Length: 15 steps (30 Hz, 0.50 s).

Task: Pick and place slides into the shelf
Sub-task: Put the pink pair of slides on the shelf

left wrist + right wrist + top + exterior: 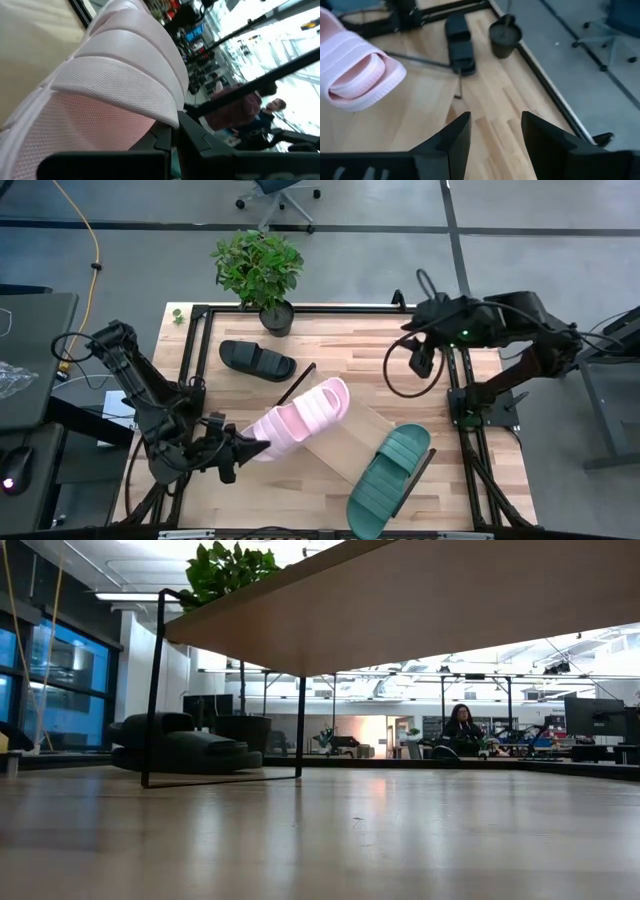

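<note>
While gripping pink slide (300, 418), left hand (240, 448) closed.

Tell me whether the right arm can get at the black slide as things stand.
Probably yes. The right claw is open, holds nothing and hangs over the table's far right part. The black slide lies alone on the tabletop beside the plant pot, with bare wood between. It is a long reach, though.

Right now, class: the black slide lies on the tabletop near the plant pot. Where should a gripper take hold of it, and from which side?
Grip the black slide across its wide strap, coming straight down from above. It lies flat, sole down, with the strap arching over the footbed, so fingers could probably close on the strap's two edges. The open right gripper is free; the left gripper holds the pink slide.
</note>
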Each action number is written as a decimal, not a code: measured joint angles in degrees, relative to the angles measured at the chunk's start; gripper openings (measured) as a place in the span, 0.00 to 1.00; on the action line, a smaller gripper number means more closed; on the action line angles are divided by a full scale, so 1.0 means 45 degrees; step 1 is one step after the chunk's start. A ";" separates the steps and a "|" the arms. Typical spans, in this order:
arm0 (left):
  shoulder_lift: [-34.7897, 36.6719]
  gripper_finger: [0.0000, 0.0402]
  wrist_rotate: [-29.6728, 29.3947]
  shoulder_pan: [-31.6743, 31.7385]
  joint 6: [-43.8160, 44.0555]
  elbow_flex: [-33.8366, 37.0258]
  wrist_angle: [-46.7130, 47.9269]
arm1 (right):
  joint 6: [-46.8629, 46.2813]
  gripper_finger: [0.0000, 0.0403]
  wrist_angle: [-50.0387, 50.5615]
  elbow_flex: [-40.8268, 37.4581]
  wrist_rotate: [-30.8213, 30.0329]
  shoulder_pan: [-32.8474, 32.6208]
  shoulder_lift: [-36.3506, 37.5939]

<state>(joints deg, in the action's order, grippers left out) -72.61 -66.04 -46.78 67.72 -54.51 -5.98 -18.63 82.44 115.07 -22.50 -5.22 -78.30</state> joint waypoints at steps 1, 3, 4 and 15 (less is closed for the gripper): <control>-0.0059 0.00 -0.0133 0.0004 -0.0040 -0.0125 0.0001 | -0.0163 0.42 0.0002 0.0002 -0.0211 -0.0002 0.0063; -0.0149 0.00 -0.0344 0.0033 -0.0232 -0.0345 0.0001 | -0.0214 0.42 0.0000 0.0005 -0.0483 0.0002 0.0171; -0.0211 0.00 -0.0369 0.0141 -0.0299 -0.0442 -0.0022 | -0.0197 0.42 0.0000 0.0005 -0.0601 0.0002 0.0189; -0.1141 0.00 -0.0713 0.1193 -0.0297 -0.1294 0.0002 | 0.1082 0.42 0.0009 0.0005 -0.0899 0.0002 0.0262</control>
<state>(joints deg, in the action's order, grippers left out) -77.75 -69.25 -41.41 66.39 -60.34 -5.97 -13.77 82.48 115.09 -26.55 -5.21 -77.12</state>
